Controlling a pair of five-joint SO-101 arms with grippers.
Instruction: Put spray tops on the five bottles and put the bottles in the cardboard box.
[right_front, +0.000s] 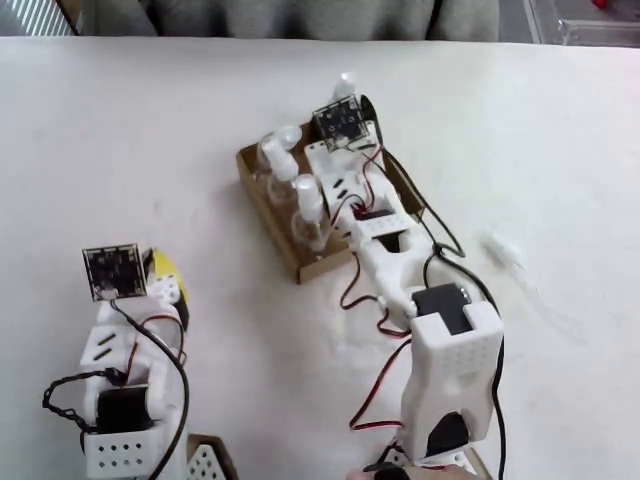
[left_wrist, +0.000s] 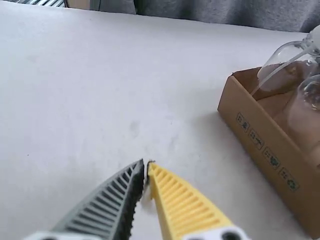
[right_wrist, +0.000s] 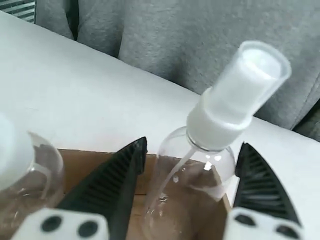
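Cardboard box (right_front: 272, 220) sits mid-table (right_front: 150, 130): my left wrist view catches its side wall and two clear bottles (left_wrist: 280, 62), while the high view adds a small clear piece (right_front: 505, 250) lying further right. My left gripper (left_wrist: 146, 167) has its grey and yellow fingers pressed together on nothing, left of the box; my right gripper (right_wrist: 194, 145) is spread open astride a bottle (right_wrist: 200, 175) with a spray top (right_wrist: 240, 95) at the box's far end. From above I count four bottles, one box.
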